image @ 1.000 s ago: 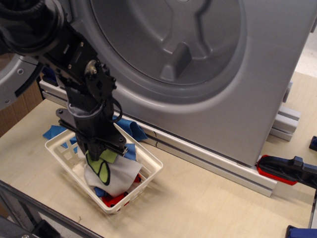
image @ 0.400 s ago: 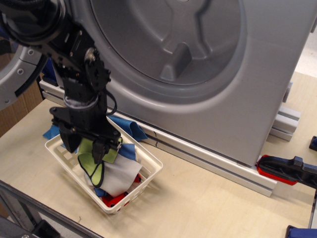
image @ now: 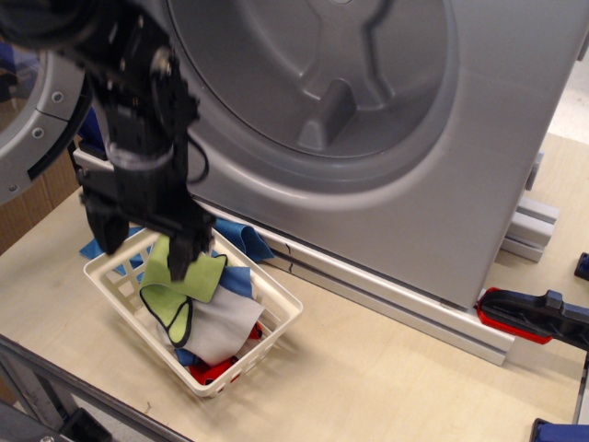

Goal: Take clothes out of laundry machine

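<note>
The lime-green cloth (image: 178, 284) with a thin dark trim lies in the white lattice basket (image: 280, 304), on top of a light grey cloth (image: 226, 327). My gripper (image: 144, 247) is open and empty just above the cloth and the basket's back left part, with one fingertip (image: 184, 264) close over the cloth. The laundry machine's grey front panel (image: 442, 203) fills the back, with its wide round drum (image: 313, 83) open and no cloth showing in it. Its round door (image: 28, 138) hangs open at the far left.
Blue cloths (image: 245, 239) lie behind the basket's back rim, and something red (image: 208, 372) lies at its front. An aluminium rail (image: 386, 308) runs along the machine's base. A red and black clamp (image: 525, 318) lies at the right edge. A metal frame bar (image: 55, 387) crosses the bottom left.
My gripper has opened and let go of the lime-green cloth, which now lies spread in the basket. The gripper has risen and shifted slightly left.
</note>
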Robot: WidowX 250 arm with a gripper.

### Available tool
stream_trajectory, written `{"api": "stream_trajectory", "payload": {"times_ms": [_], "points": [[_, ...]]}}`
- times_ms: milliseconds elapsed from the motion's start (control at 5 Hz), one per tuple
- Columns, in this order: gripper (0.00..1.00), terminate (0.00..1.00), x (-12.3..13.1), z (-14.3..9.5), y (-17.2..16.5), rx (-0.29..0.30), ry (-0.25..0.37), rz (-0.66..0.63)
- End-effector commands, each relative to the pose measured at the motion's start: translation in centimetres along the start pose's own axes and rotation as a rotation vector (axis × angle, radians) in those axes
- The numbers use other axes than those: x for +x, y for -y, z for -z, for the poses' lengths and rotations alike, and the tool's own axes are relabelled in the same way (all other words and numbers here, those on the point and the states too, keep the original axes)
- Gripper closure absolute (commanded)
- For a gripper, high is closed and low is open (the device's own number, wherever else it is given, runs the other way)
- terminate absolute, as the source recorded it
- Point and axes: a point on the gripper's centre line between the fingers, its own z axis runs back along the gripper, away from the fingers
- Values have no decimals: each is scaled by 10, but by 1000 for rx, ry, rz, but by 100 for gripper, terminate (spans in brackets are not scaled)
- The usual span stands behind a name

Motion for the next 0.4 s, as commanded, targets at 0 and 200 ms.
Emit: {"api": "stream_trajectory", "payload": {"times_ms": [0,200], "points": [[0,0,46,-71,-5,-18,4,-36],[0,100,46,-71,-5,-18,4,-36]]}}
